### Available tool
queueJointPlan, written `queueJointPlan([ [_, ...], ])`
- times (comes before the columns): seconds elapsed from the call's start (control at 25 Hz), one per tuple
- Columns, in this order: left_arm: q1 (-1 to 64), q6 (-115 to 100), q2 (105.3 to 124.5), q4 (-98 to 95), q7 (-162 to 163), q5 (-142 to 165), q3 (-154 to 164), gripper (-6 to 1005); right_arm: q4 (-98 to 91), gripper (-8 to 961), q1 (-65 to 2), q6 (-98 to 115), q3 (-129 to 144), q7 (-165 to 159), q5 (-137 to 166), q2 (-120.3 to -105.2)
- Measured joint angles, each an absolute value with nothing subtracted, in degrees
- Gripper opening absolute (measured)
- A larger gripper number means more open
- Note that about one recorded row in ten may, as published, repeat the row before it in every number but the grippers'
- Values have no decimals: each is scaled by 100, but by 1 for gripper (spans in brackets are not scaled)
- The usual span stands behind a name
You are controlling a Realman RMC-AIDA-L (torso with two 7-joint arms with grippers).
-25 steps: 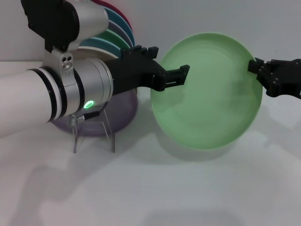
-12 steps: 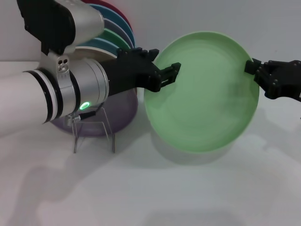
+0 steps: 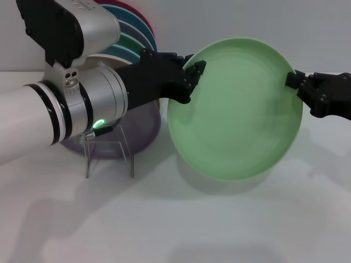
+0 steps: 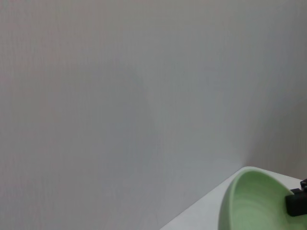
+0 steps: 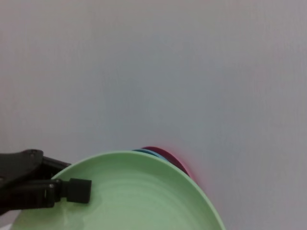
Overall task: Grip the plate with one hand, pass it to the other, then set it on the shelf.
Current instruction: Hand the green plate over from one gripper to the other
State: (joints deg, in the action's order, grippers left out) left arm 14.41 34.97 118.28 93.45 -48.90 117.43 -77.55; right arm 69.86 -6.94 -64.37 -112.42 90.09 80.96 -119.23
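- Since a second ago my left end effector [image 3: 193, 76] has shifted up and toward my left along the plate [image 3: 236, 109]; its fingertip, earlier lying across the plate's face, now sits at the upper left rim.
- Over the same interval the plate has drifted slightly toward my left and tilted a little more; my right end effector [image 3: 300, 85] has hardly changed position.
- Plate location: held in the air above the white surface [image 3: 219, 219], standing nearly on edge with its concave face toward the head camera, between my two end effectors.
- Right end effector: black fingers closed onto the plate's right rim, carrying it.
- Left end effector: fingers straddle the upper left rim, one visible on the front face and the rest behind the plate. I cannot tell whether they have clamped onto the rim or are merely around it.
- Left arm: thick silver-white wrist with a green light [image 3: 98, 124], reaching across in front of the stand area.
- Shelf [image 3: 109, 156]: a metal wire stand on the surface below my left wrist, well to the left of the plate, with a dull purple plate [image 3: 140, 129] resting at it.
- Behind my left arm a row of coloured plates [image 3: 134, 35] stands against the wall.
- Right wrist view: the plate's rim and face, with my left end effector's finger [image 5: 72, 190] lying on the face.
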Motion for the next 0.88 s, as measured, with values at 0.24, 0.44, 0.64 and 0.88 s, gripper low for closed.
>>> queueJointPlan([
  [0.24,1430,3468,11826,9362,-4996,11733,-7756,92,6748,63,-692,-6784,-11327,9034,7832,-11905],
  [0.44,1277,3379,11832,9528,-5494,11341,-7698,73,6471,65,-696,-6916,-11383,9045,7692,-11918],
  [0.64,1151,3346,11827,9589,-6210,10694,-7711,69,6098,179,-647,-7004,-11618,9154,7431,-11937],
  [0.88,949,2773,11839,9625,-7323,10190,-7611,69,4819,413,-538,-7985,-12891,9567,6464,-11941],
])
